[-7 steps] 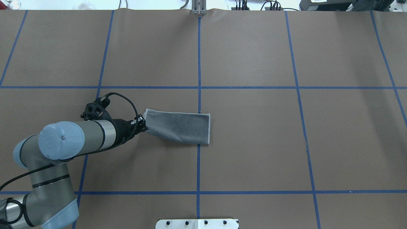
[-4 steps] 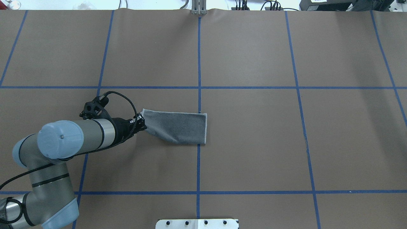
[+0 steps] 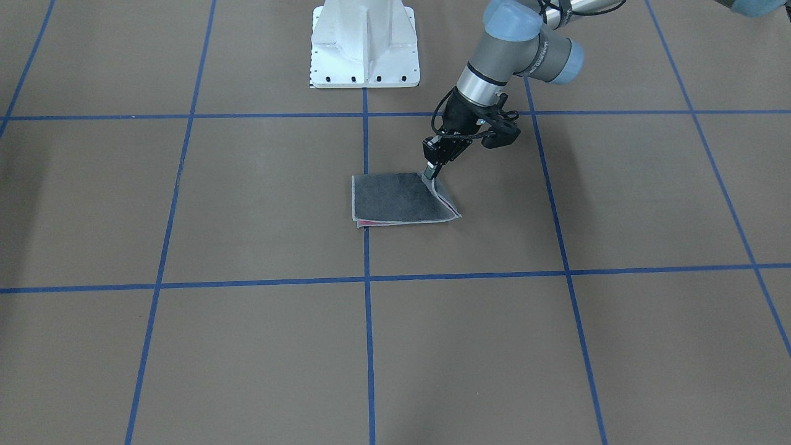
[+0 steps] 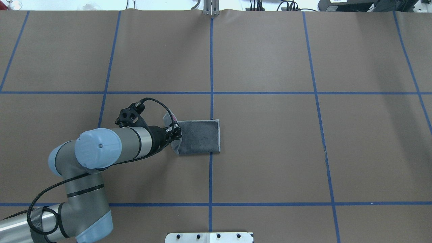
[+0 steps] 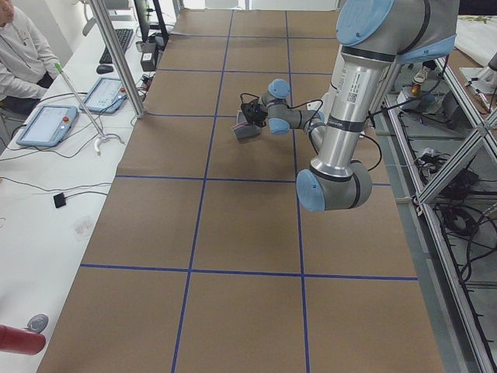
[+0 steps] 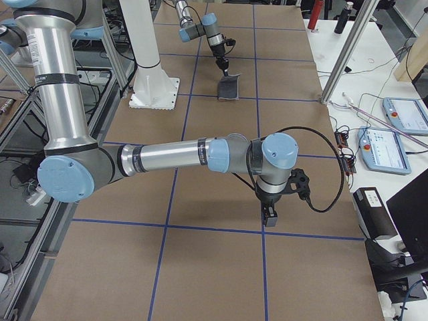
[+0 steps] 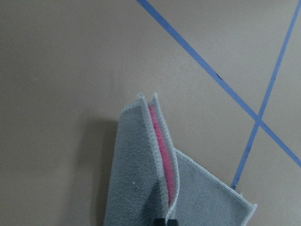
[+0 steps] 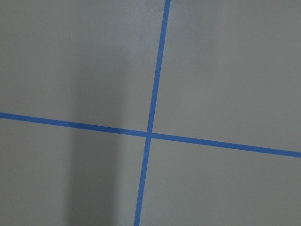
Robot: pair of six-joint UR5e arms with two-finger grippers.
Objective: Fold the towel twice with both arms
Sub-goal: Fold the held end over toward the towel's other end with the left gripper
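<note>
The towel (image 4: 200,136) lies near the table's middle, dark grey face up, folded into a strip. My left gripper (image 4: 176,132) is shut on its left end and holds that end raised and curled over towards the rest. In the front-facing view the left gripper (image 3: 431,173) pinches the towel (image 3: 398,198) at its upper right corner. The left wrist view shows the pinched edges of the towel (image 7: 136,188) with the pink inner face between them. My right gripper (image 6: 270,215) hangs over bare table far from the towel (image 6: 229,87); I cannot tell whether it is open or shut.
Blue tape lines (image 4: 211,168) divide the brown table cover into squares. The white pedestal base (image 3: 364,55) stands at the robot's edge. A metal post (image 4: 211,8) stands at the far edge. A seated person (image 5: 19,54) and tablets (image 5: 46,124) are at a side desk.
My left gripper has moved right with the towel's left end, lifting and curling it over. The towel now looks shorter, and a bit of pink shows at the raised end.
</note>
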